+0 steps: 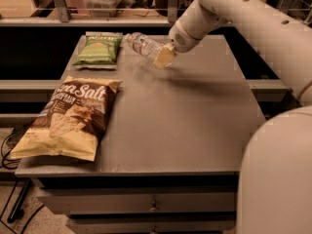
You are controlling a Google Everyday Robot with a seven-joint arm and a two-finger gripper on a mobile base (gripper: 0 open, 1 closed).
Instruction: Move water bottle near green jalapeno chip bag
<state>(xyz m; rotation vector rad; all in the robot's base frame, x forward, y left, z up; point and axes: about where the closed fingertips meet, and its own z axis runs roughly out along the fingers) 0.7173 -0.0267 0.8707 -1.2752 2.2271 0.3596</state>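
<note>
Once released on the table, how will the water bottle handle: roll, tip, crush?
The water bottle, held tilted by the gripper above the far side of the table, looks round, so laid down it would probably roll. Its clear crinkled walls suggest light weight and easy denting.

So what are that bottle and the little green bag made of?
The water bottle, held in the gripper above the far side of the table, looks like thin clear plastic: you see through it and its wall is crinkled. The green jalapeno chip bag looks like printed film, probably plastic, lying flat.
</note>
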